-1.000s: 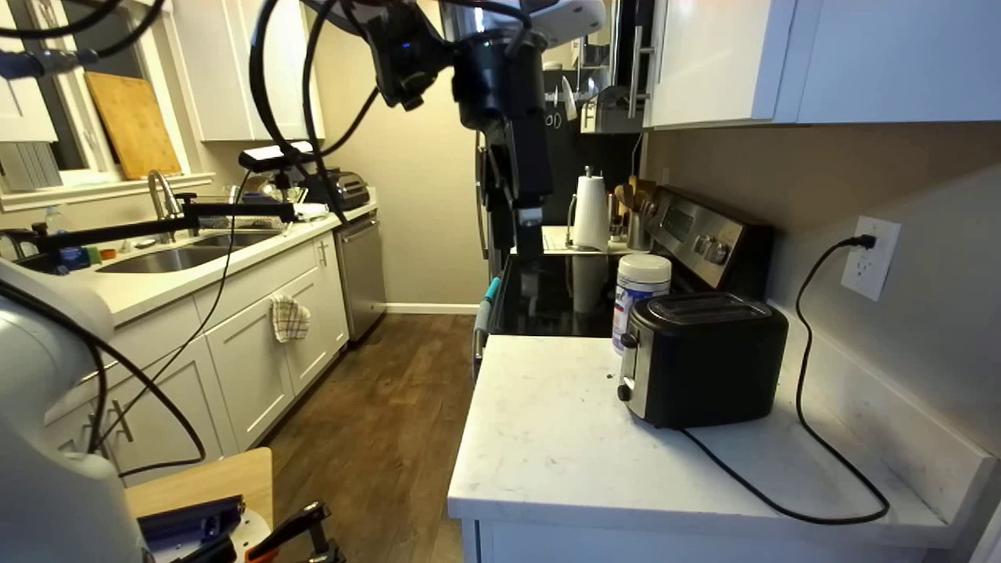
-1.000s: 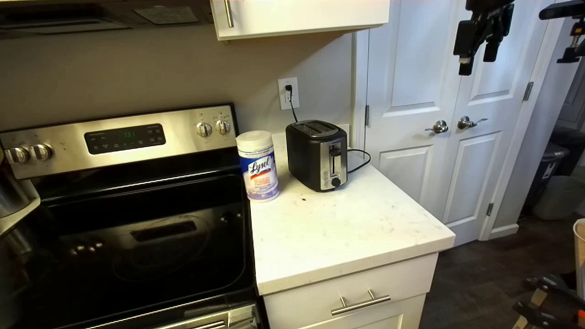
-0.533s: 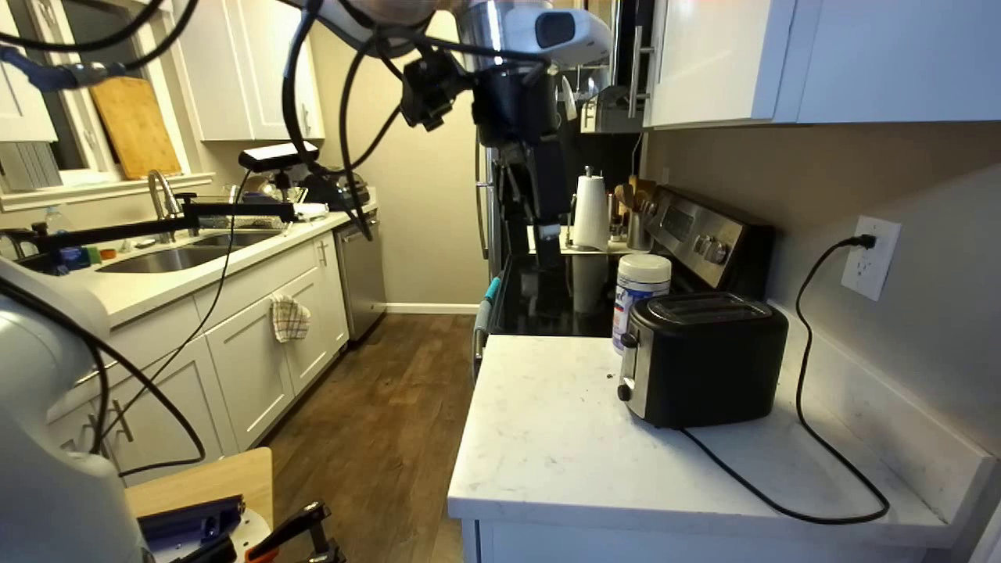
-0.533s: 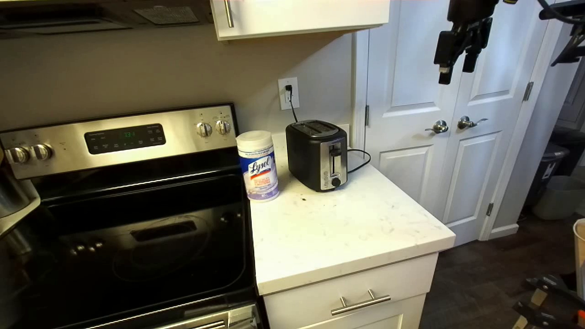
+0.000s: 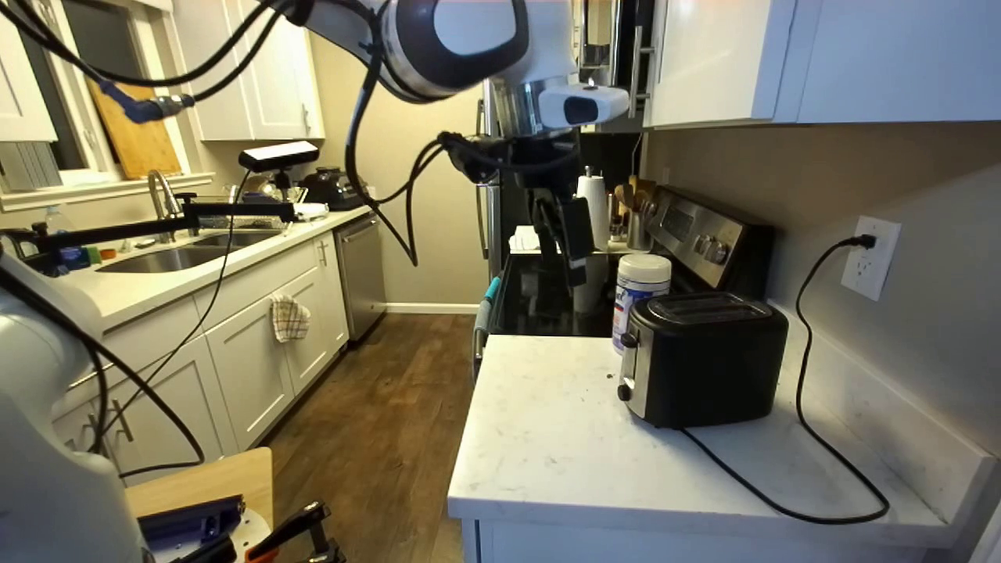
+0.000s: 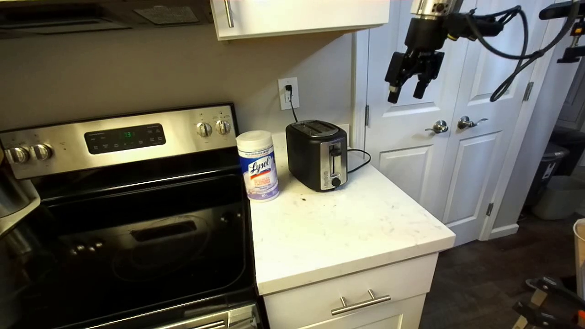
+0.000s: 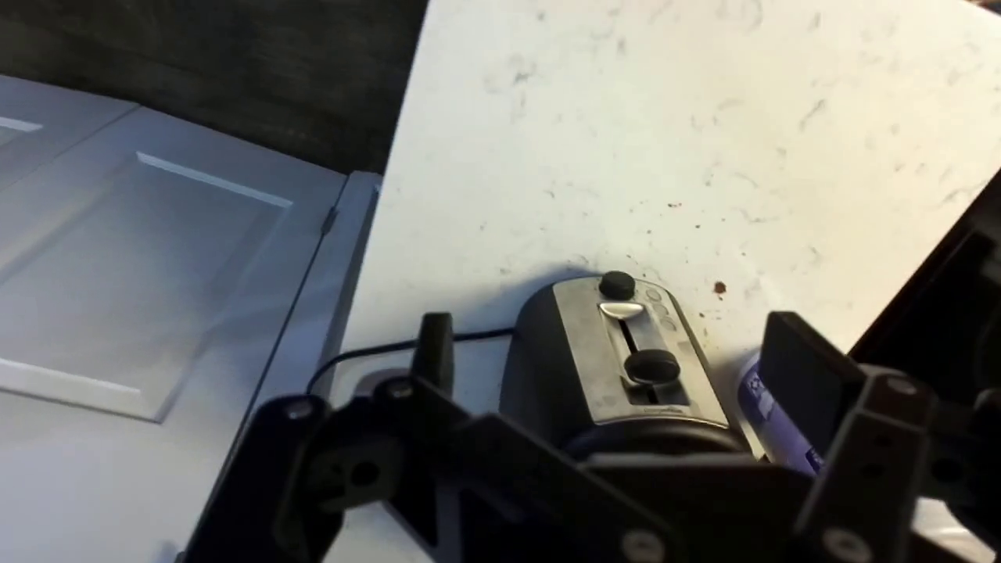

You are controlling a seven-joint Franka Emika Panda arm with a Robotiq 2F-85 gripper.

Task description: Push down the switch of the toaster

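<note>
One toaster (image 6: 315, 157) stands on the tabletop (image 6: 356, 228), its back towards the wall (image 6: 315, 73). It has one switch (image 6: 336, 151), in the upper part of its slot, and one knob (image 6: 336, 182) underneath. One tub (image 6: 259, 173) stands upright just beside it, near the edge along the stove (image 6: 137, 256). One cord (image 5: 844, 522) bows towards the side edge, then up to the outlet (image 5: 872, 258). One gripper (image 6: 406, 95) hangs in the air, well apart from the toaster, its two fingers (image 7: 805, 375) spread wide; in the wrist view the switch shows between them. A broad stretch of tabletop runs from the switch side to the front edge, above a drawer (image 6: 356, 288). Overhead, a cabinet (image 6: 301, 18) leaves open height over the toaster.
</note>
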